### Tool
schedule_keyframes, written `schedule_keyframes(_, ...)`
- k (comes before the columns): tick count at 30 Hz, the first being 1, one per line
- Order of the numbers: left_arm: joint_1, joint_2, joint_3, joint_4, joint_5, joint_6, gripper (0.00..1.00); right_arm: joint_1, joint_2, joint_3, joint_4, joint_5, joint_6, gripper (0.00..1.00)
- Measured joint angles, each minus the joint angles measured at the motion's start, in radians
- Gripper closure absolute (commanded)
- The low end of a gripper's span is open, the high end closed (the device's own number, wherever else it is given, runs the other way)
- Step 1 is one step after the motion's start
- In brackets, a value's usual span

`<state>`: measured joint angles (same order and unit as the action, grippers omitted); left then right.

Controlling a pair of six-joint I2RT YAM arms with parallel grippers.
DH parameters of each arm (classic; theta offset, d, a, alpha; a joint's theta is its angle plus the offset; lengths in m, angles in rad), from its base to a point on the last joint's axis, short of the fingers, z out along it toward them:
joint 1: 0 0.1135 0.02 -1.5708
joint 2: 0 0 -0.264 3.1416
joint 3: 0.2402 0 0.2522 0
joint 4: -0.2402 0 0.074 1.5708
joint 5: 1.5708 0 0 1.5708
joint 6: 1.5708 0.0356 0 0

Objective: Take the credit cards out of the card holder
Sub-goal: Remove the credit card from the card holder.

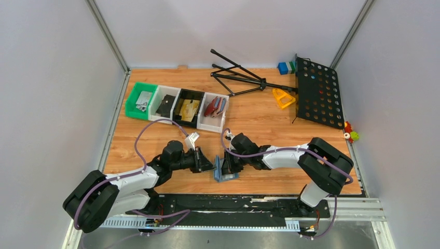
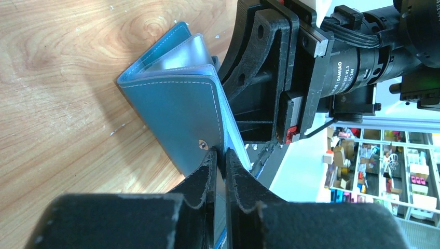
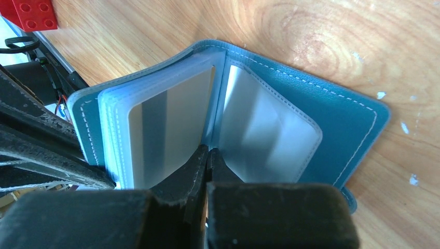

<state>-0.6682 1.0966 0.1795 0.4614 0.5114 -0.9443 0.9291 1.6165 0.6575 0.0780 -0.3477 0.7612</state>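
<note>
- Card holder (image 1: 225, 171): slate-blue bifold. It is standing on edge and splayed open on the tabletop (image 1: 259, 119), between my two tools near the arms' bases.
- Credit card (image 3: 166, 135): grey with a darker stripe. It is sitting inside a clear sleeve (image 3: 270, 135) of the holder, and I am seeing no card outside it.
- Step in hand, as I am judging it: I am steadying the holder so a card can be drawn.
  - The anchoring pinch should be taking only the cover, never the carded sleeve.
  - The pull should be running straight along the sleeve.
  - The soft holder will likely be lifting with the card if I rush.
- Left tool (image 2: 224, 162): the fingers are drawn almost together, pinching a thin edge of the card holder just beside its snap stud (image 2: 204, 144).
- Right tool (image 3: 207, 154): the fingers are pressing together at the fold between the sleeves. I cannot tell whether a thin leaf is caught between them.
</note>
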Motion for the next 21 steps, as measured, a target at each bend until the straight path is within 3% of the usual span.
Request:
schedule_keyframes(4, 0.0, 0.005, 0.013, -0.018, 0.0, 0.004, 0.73, 0.0, 0.0, 0.0, 0.0, 0.0, 0.0, 0.98)
schedule_keyframes(8, 0.0, 0.003, 0.016, -0.045, -0.005, 0.01, 0.49, 0.0, 0.0, 0.0, 0.0, 0.0, 0.0, 0.99)
schedule_keyframes(21, 0.0, -0.002, 0.016, -0.106, -0.021, 0.016, 0.46, 0.009, 0.0, 0.002, -0.002, -0.002, -0.003, 1.0)
